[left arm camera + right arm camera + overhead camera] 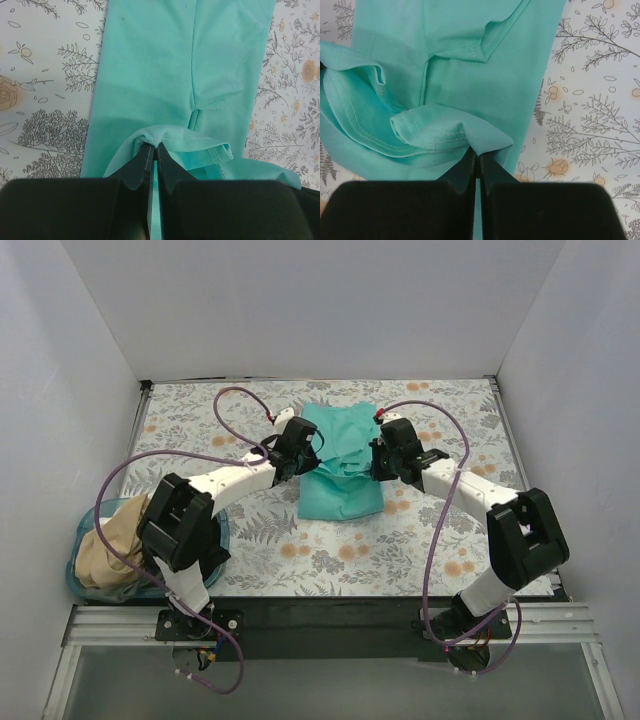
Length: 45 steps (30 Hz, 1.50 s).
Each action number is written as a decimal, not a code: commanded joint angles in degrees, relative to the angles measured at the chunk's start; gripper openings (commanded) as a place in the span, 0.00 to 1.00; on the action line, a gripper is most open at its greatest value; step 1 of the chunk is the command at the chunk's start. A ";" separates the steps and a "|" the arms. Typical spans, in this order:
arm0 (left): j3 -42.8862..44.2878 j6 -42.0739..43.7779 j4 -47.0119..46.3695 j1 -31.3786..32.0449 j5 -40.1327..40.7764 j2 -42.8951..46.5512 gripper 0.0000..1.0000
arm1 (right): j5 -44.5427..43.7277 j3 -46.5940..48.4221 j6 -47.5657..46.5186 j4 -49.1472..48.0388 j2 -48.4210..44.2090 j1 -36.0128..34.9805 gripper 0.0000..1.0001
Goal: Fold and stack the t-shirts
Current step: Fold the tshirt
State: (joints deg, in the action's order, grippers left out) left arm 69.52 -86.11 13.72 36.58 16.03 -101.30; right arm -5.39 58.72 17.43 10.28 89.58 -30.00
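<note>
The teal-green t-shirt (342,465) lies folded narrow in the middle of the table, long axis running away from me. My left gripper (290,462) is shut on its left hem edge, which is lifted and bunched over the black fingertips (150,155). My right gripper (388,462) is shut on the right hem corner, draped over its fingertips (469,159). The shirt shows in both wrist views (190,65) (470,60). The tan-beige t-shirt (112,545) lies crumpled in the blue basket at the left.
The translucent blue plastic basket (221,537) stands at the near left corner beside the left arm's base. The table has a floral cloth (330,560). White walls close in the back and both sides. Purple cables loop over both arms.
</note>
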 commanded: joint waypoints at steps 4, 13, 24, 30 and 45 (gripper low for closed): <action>5.63 2.79 -1.68 -2.65 -3.37 -4.43 0.00 | 4.59 6.49 -2.14 -3.60 6.39 3.19 0.01; 13.54 5.86 0.43 -4.85 -5.13 -8.75 0.68 | 8.02 13.97 -5.03 -2.73 13.52 6.88 0.69; -3.05 0.68 -0.18 -3.88 -11.02 6.01 0.90 | 22.41 -3.68 -0.56 -8.51 -5.11 4.95 0.98; -13.61 -2.31 -0.88 -3.27 -12.78 11.99 0.92 | 31.06 -11.08 2.95 -17.31 -6.00 3.10 0.98; -23.11 -5.04 -1.06 -2.65 -15.24 16.57 0.93 | 21.91 -22.51 4.54 -18.81 -2.13 3.28 0.98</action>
State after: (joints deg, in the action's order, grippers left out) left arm 47.53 -90.50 13.17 33.41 1.69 -87.59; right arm 18.65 38.46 21.34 -8.54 87.44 -26.89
